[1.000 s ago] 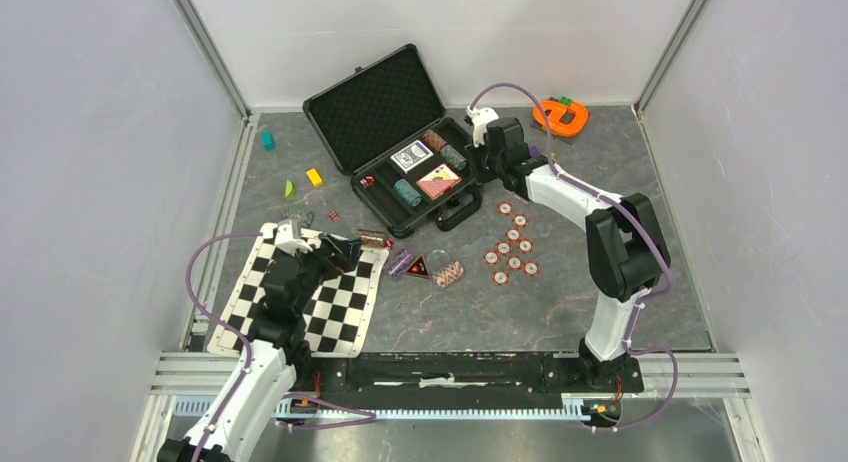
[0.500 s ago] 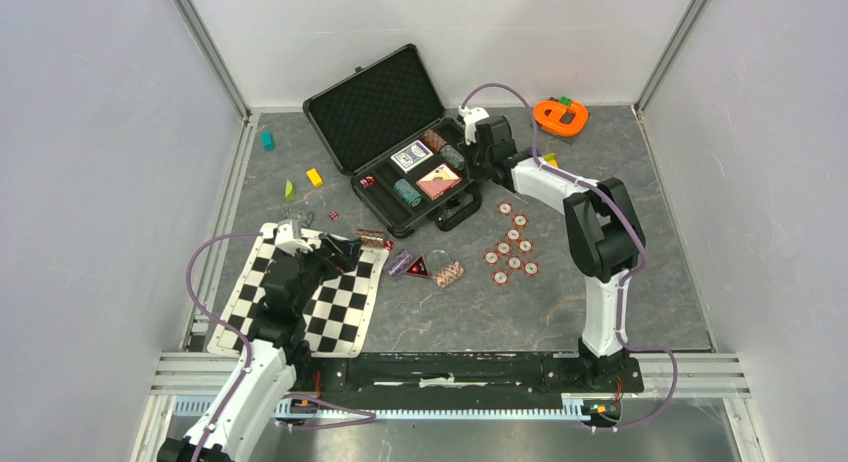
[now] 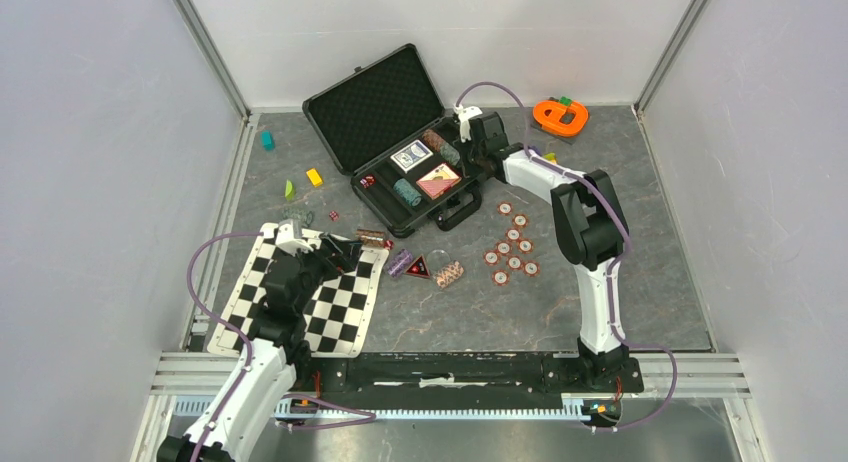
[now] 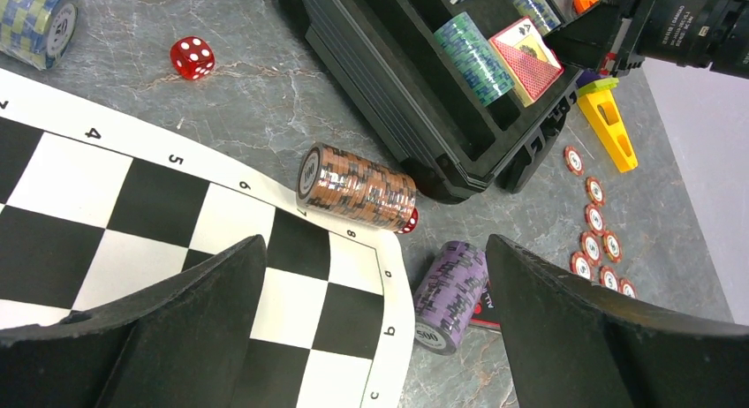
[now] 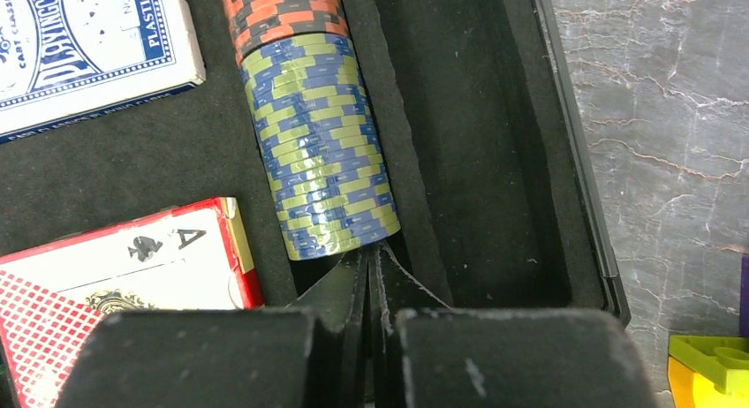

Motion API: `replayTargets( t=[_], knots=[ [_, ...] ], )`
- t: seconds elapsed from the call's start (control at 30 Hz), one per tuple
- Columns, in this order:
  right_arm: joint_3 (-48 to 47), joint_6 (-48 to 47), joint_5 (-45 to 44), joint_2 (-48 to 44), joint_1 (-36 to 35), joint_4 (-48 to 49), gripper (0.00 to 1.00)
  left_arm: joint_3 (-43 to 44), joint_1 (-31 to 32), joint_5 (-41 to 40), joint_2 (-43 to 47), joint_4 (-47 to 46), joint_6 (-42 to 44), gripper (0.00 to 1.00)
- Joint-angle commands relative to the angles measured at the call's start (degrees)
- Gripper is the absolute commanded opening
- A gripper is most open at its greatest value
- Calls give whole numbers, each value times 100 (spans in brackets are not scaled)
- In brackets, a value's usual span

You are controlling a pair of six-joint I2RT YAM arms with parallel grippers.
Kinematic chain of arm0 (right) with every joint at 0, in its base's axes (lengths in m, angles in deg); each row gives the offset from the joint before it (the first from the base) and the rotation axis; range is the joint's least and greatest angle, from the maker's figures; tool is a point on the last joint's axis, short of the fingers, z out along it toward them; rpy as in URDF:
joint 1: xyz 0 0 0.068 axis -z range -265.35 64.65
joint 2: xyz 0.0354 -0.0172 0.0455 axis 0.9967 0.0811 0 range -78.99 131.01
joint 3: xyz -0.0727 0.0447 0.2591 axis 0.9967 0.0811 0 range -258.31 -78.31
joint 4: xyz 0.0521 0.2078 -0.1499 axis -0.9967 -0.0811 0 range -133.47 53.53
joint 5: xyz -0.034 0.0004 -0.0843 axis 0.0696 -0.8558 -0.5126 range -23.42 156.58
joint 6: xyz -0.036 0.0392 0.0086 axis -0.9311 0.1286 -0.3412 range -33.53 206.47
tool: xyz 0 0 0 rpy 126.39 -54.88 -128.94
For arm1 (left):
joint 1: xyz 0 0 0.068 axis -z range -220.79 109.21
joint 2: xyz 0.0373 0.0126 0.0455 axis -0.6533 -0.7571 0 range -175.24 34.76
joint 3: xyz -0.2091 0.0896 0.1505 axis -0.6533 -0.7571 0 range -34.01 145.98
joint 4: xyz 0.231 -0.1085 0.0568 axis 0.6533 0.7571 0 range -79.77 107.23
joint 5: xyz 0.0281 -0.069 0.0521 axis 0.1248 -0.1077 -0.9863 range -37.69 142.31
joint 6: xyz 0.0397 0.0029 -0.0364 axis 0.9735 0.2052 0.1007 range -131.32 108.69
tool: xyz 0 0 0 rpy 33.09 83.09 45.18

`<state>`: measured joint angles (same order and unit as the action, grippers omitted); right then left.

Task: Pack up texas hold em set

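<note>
Swung the right gripper leftward since a second ago, from just off the right end of the briefcase to over its tray. Pulled that arm's elbow in toward the middle as well. Kept the left gripper in place above the checkered mat, with the loose pieces lying as before.

Holds the right gripper's fingers pressed together, clamped on nothing. Touches, with the tips, the near end of a blue-and-green chip stack lying on its side in a slot of the tray. Shows an orange-and-black stack end to end with it in the same slot. Shows also a blue card deck across the divider to the left and a red-backed deck just beside the fingers.

Holds the left gripper's fingers wide apart, gripping nothing. Frames between them a brown chip stack on its side at the mat's edge. Has a purple stack just off the mat's corner, nearer the right-hand finger. Leaves a red die and a blue-checked stack farther out to the left, with the open briefcase just beyond the brown chip stack. Leaves the loose red-and-white chips well apart from both grippers, in a cluster right of the case handle.
</note>
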<state>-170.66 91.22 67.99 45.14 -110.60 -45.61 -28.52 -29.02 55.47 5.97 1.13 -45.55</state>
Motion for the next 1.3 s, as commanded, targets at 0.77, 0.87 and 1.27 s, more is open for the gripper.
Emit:
replayTargets(
  t=[0.77, 0.87, 1.27],
  knots=[
    [2140, 281, 395, -3062, 197, 549, 43, 258, 18, -1006, 45, 184, -140, 100],
    [3158, 703, 412, -3976, 198, 1242, 74, 339, 18, -1240, 30, 313, -181, 100],
    [6070, 1746, -209, -6910, 293, 2058, 96, 1508, 18, -2091, -1450, 1267, -344, 100]
  ],
)
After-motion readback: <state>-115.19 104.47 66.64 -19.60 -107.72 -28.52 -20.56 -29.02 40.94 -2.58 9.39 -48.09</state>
